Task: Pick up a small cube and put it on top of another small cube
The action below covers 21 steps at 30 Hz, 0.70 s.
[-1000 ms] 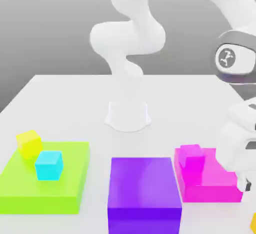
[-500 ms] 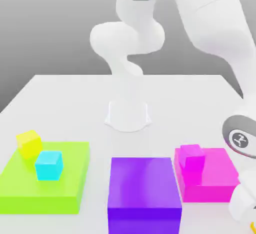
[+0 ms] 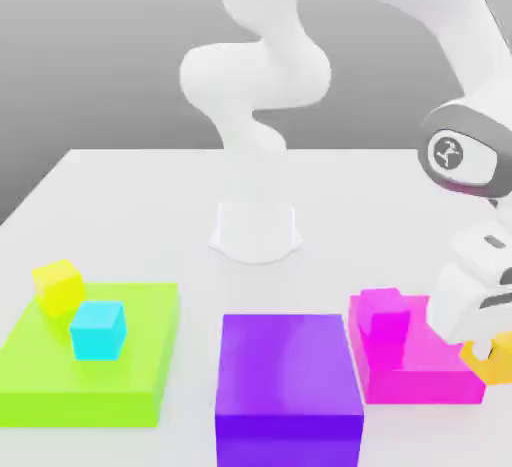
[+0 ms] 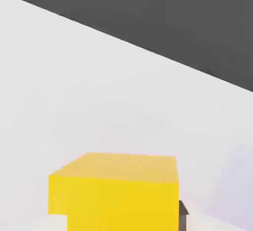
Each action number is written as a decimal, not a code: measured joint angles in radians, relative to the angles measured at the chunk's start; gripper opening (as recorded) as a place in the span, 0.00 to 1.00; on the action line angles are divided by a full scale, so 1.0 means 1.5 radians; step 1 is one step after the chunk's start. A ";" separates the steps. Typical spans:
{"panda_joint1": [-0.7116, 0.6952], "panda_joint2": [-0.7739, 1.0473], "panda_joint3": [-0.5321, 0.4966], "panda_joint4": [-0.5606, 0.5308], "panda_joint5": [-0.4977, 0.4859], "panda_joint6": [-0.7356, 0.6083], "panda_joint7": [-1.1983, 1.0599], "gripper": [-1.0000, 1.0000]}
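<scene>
- The white two-finger gripper (image 3: 490, 350) holds the small plain orange-yellow cube (image 3: 491, 362); the fingers are closed against its sides.
- The held cube hangs clear of the white surface (image 3: 140, 210), at the exterior view's right edge of the flat magenta block (image 3: 425, 365).
- In the hand view, the orange-yellow cube (image 4: 116, 193) sits directly in front of the camera, above the surface (image 4: 99, 91).
- A small magenta cube (image 3: 385, 317) rests on the magenta block, near the gripper.
- A flat purple block (image 3: 288, 380) lies just beside the magenta block, on the exterior view's left of it.

White table (image 3: 130, 205), green (image 3: 90, 360), purple (image 3: 288, 380), magenta flat blocks (image 3: 425, 360), robot base (image 3: 255, 230)
</scene>
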 joint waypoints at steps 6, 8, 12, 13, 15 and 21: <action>-0.004 -0.151 -0.005 -0.117 0.111 -0.010 -0.171 0.00; 0.008 -0.201 -0.019 -0.156 0.153 -0.014 -0.232 0.00; 0.041 -0.301 -0.057 -0.232 0.232 -0.023 -0.349 0.00; 0.050 -0.320 -0.067 -0.250 0.248 -0.023 -0.374 0.00; 0.051 -0.303 -0.068 -0.268 0.253 0.013 -0.387 0.00; 0.040 -0.219 -0.057 -0.289 0.229 0.117 -0.372 1.00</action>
